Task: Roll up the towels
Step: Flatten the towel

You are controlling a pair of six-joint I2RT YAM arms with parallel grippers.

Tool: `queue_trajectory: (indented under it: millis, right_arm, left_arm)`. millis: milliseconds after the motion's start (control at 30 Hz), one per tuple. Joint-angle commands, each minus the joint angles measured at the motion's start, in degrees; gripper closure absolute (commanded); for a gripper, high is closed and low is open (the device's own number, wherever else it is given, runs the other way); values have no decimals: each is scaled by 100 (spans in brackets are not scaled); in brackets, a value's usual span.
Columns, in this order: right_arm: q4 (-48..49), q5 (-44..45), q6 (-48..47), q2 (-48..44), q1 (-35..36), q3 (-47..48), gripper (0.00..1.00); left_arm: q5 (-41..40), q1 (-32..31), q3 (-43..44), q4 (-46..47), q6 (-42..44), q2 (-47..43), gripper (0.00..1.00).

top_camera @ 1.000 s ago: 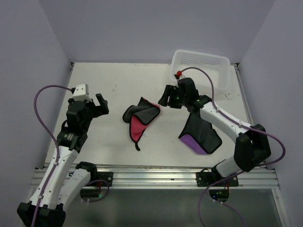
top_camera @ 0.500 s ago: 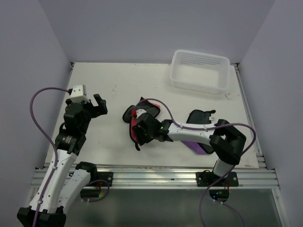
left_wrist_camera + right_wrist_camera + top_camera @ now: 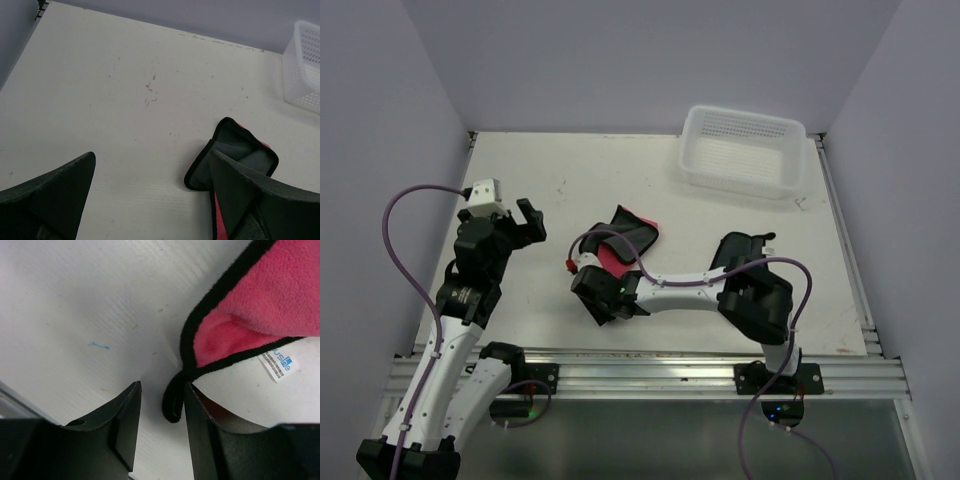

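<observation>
Pink towel: where the bench shows bare on both sides, the pink towel lies near the middle, folded over, dark side up at its far end, pink with black edging at its near corner.
Hang loop: a black loop trails from that near corner, with a white label just beside it on the bench.
Right fingers: the right fingers are low over the near corner; in the right wrist view the two fingers stand a narrow gap apart, the loop lying in the gap. Whether they touch the loop I cannot tell; they are neither pressed together nor pinching anything clearly.
Purple towel: the second towel lies to the right, mostly hidden under the right arm; only dark fabric shows.
Left fingers: the left fingers are spread wide and hold nothing, raised over the left part of the bench, well apart from the pink towel.
Basket: a white perforated basket sits at the far right corner, apart from both towels.
</observation>
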Motion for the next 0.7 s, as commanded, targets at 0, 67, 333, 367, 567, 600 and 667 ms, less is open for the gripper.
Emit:
queue_trajectory:
  millis: [0,67,333,367,567,600,667]
  right_arm:
    - [-441,700,184,137,30,254,57]
    - [-477,866,245,129,30,219,59]
    - [-425,859,342,93,30,78,62]
    - [-407,780,377,111,30,69,65]
    - [-266,393,553,6,30,-80,100]
    - [-266,384,553,-82,21,-89,100]
    - [-380,305,579,-406,-32,-11,100]
  left_arm:
    - [17,53,59,174,60,-53,0]
    - [44,61,67,165,60,-53,1]
    - [88,70,59,174,60,-62,0]
    - [96,70,59,174,68,-62,0]
    - [96,62,59,174,68,-53,0]
    - [88,70,59,174,68,-61,0]
    - [88,70,50,174,68,-53,0]
